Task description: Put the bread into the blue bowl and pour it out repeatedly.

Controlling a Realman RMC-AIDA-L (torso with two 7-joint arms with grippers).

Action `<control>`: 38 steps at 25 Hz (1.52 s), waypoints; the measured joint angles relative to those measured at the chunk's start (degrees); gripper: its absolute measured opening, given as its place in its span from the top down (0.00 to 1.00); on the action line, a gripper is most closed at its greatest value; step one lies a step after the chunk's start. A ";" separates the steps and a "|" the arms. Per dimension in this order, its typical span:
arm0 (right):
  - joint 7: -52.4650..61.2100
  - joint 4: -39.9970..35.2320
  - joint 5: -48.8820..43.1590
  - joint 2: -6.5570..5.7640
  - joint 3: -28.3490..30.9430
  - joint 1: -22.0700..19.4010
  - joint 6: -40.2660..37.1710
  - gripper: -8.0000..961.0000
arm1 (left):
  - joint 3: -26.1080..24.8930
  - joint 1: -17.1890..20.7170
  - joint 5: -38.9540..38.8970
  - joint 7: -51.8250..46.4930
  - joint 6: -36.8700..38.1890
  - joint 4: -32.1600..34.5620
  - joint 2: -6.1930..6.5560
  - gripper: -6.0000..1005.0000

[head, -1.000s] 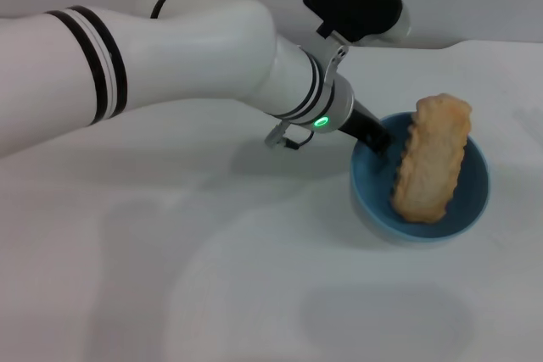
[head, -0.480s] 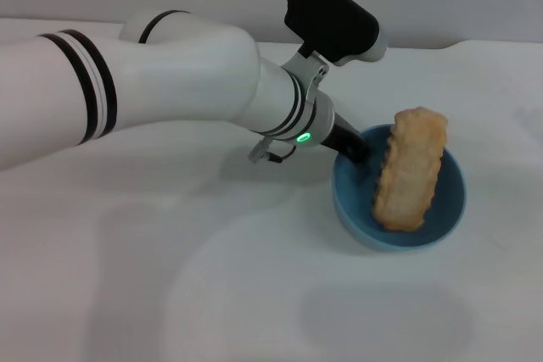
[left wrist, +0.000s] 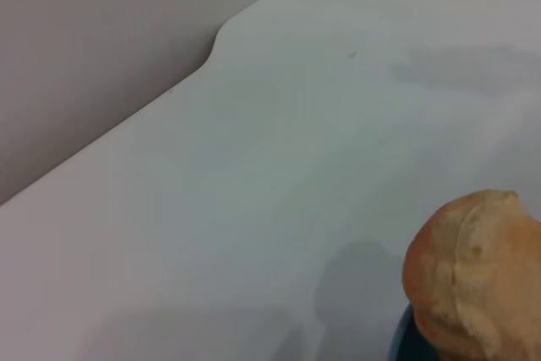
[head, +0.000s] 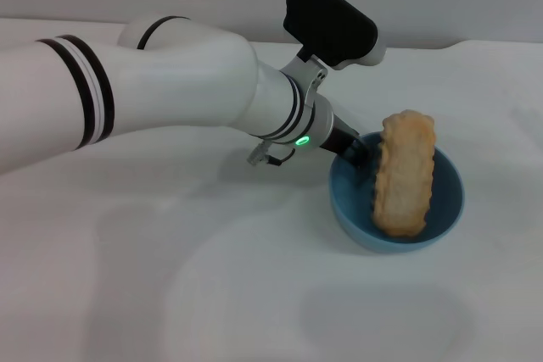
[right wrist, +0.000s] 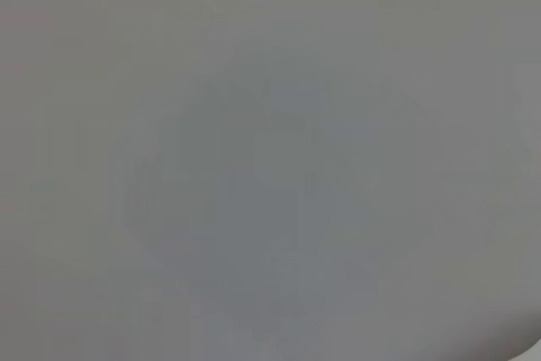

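The blue bowl (head: 445,206) sits on the white table at the right of the head view. The bread (head: 403,174) stands nearly on end inside it, tan underside facing me, its top poking above the rim. My left gripper (head: 352,152) is at the bowl's left rim, its dark fingers just starting to open, both reaching inside beside the bread. The left wrist view shows the bread's rounded end (left wrist: 473,268) and a sliver of the bowl (left wrist: 401,341). The right gripper is out of view.
The white table (head: 212,277) stretches in front and to the left of the bowl. Its back edge (left wrist: 211,52) meets a grey wall behind the bowl. My left arm (head: 170,91) spans the left half above the table.
The left gripper has drawn the bowl leftward and slightly nearer over the last second. The bread has shifted with it and now stands more upright.
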 joint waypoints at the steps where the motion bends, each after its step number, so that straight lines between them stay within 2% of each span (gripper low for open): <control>1: -0.09 0.25 0.00 0.01 0.00 0.01 0.01 0.42 | -0.02 0.02 0.00 -0.09 0.00 -0.01 0.00 0.88; 4: -0.21 0.89 -0.01 0.01 -0.01 0.01 0.13 0.42 | -0.33 0.17 0.07 -1.18 0.02 0.39 0.16 0.83; 8: -0.79 0.99 -0.01 -0.05 -0.01 0.01 0.41 0.42 | -4.03 0.65 0.58 -1.81 0.46 0.84 0.60 0.77; 11: -1.11 1.05 -0.01 -0.19 0.06 -0.16 0.65 0.42 | -7.38 0.76 2.19 -1.58 1.12 1.43 0.81 0.52; 16: -5.94 1.05 0.10 -0.16 0.40 -0.37 2.00 0.42 | -14.53 2.44 9.69 -1.55 -0.35 4.13 0.88 0.35; 20: -18.01 1.07 0.34 0.68 0.54 -0.39 6.06 0.42 | -19.13 7.32 13.41 0.30 -8.01 8.75 0.88 0.35; 23: -27.08 2.83 2.77 1.17 0.71 -0.38 9.07 0.42 | -20.32 12.41 13.52 2.56 -17.01 11.73 0.76 0.34; 24: -29.62 3.80 4.30 1.16 0.70 -0.38 9.67 0.42 | -20.28 13.77 13.51 2.81 -20.02 12.22 0.70 0.32; 25: -37.86 6.61 9.56 1.10 0.71 -0.42 11.11 0.42 | -19.52 16.28 13.43 2.87 -26.37 12.42 0.55 0.31; 26: -37.86 6.61 9.56 1.10 0.71 -0.42 11.11 0.42 | -19.52 16.28 13.43 2.87 -26.37 12.42 0.55 0.30; 30: -57.70 12.28 22.74 1.14 0.70 -0.58 12.05 0.42 | -16.06 19.88 13.08 2.26 -38.16 10.97 0.37 0.26; 31: -63.32 14.07 26.62 1.14 0.71 -0.56 11.90 0.42 | -13.50 21.43 12.83 2.19 -44.50 10.22 0.30 0.25; 32: -67.35 15.39 29.44 1.17 0.70 -0.50 11.59 0.42 | -13.50 21.43 12.83 2.19 -44.50 10.22 0.30 0.24; 35: -79.39 20.50 38.03 1.24 0.70 -0.17 9.70 0.42 | -7.17 23.28 12.01 0.94 -56.82 7.43 0.16 0.20; 38: -84.85 24.66 45.01 1.25 0.70 -0.30 6.55 0.42 | -2.39 23.61 10.38 -1.08 -62.03 4.88 0.11 0.18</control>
